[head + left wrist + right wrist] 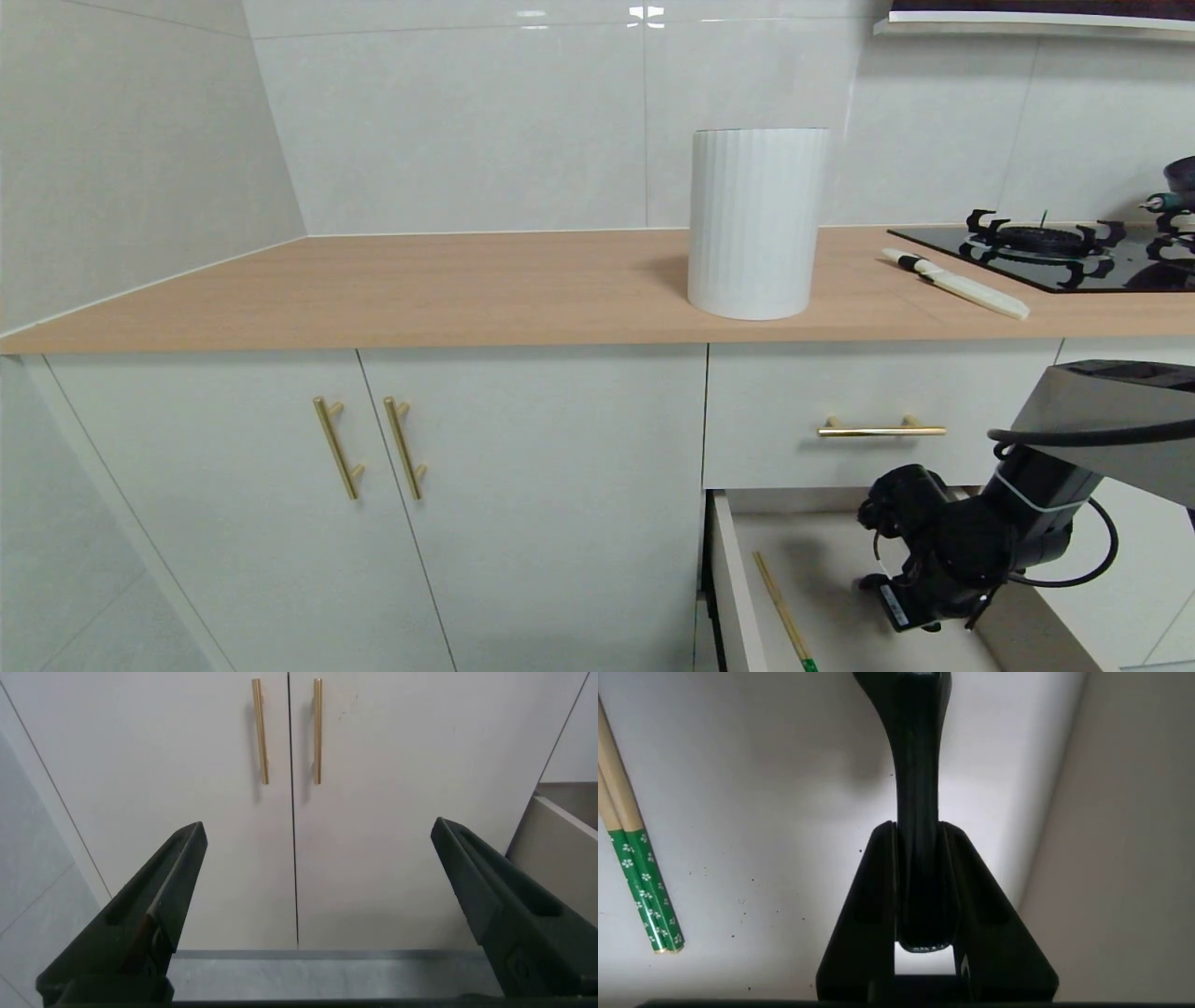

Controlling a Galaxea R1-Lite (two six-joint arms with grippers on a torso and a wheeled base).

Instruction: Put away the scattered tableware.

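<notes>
Right claw (918, 835): clamped on black utensil (915, 737), whose long axis points straight out from the claw, inside drawer (785, 784). Chopsticks (640, 868): beside claw, roughly parallel. Left claw (318, 833): spread wide.

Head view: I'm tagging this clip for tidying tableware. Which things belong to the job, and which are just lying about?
Job: open drawer, chopsticks in it, black utensil clamped in the right gripper, knife on the counter.
Lying about: white canister, stove, cabinet doors.
</notes>
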